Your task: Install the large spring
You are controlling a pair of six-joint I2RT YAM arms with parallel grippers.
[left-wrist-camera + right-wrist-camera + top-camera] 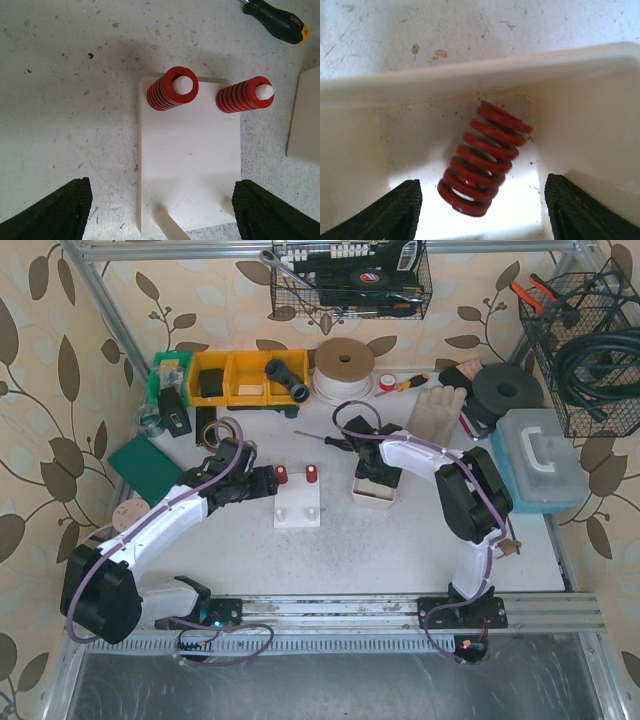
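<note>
Red spring point(482, 160), loose, is seen lying tilted on the floor of a white tray point(470, 82), upper end leaning toward 1 o'clock in the right wrist view. The R gripper point(487, 215) is lowered into the tray w/ its fingers point(385, 210) spread wide, one on each side of the spring's lower end. No contact w/ the coils is shown and nothing is pinched.

In the top view the tray is found at approx. 3 o'clock from the white base plate point(190, 165), near it but apart, both resting on the scuffed white table point(65, 75).

Two more red springs are seated upright on white pegs at the plate's far edge. In the left wrist view the wider spring point(172, 89) sits at 11 o'clock and the slimmer spring point(245, 95) at 1 o'clock. A bare peg point(167, 227) is seen at the near edge, approx. 6 o'clock.

The L gripper point(162, 210) is held by the plate's far left corner, fingers spread apart, w/ nothing between them but the plate below. Contact w/ the plate isn't made.

A black-handled screwdriver point(277, 20) is laid on the table at 1 o'clock, beyond the plate.
</note>
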